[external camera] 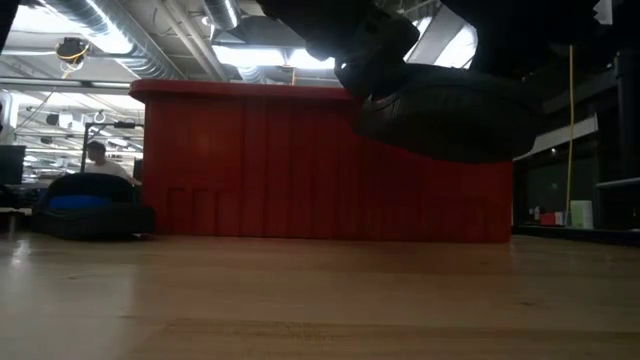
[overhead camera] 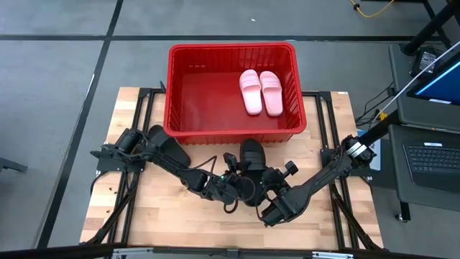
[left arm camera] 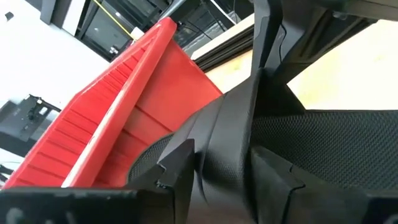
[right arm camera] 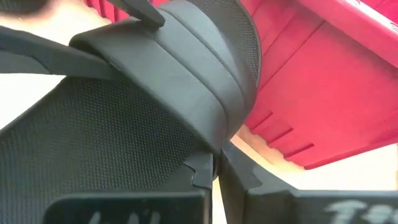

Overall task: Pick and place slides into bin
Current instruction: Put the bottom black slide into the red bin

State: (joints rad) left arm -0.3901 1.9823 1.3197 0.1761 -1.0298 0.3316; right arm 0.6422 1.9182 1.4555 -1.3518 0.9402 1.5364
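Two pale pink slides (overhead camera: 260, 91) lie side by side, soles down, in the right part of the red bin (overhead camera: 180, 86) at the table's far edge. A black slide (overhead camera: 251, 155) is in front of the bin's near wall, lifted off the table in the low view (external camera: 450, 115). My right gripper (overhead camera: 269, 184) is shut on it and my left gripper, still part open, is closing around its strap, both coming from the near side. A second black slide (overhead camera: 169, 149) rests on its sole on the table near the left arm; it also shows in the low view (external camera: 90, 210). My left gripper has the black slide's wide strap (left arm camera: 225, 140) between its two fingers (left arm camera: 175, 171), beside the textured footbed (left arm camera: 336, 155). The slide is clear of the table. How far back the strap reaches does not show. My right gripper pinches the strap's side, where it comes down to the sole (right arm camera: 211, 140), between its two fingers (right arm camera: 245, 174). The textured footbed (right arm camera: 93, 143) lies beside the fingers. The slide is lifted clear, roughly level in the low view.
The bin's left half (overhead camera: 201, 101) holds nothing. The bin's near wall (external camera: 300, 170) stands just beyond the lifted slide. Bare wooden tabletop (overhead camera: 144, 208) lies toward the near edge. A desk with a laptop (overhead camera: 431, 155) stands off the table's right side. A person (external camera: 98, 155) shows far behind.
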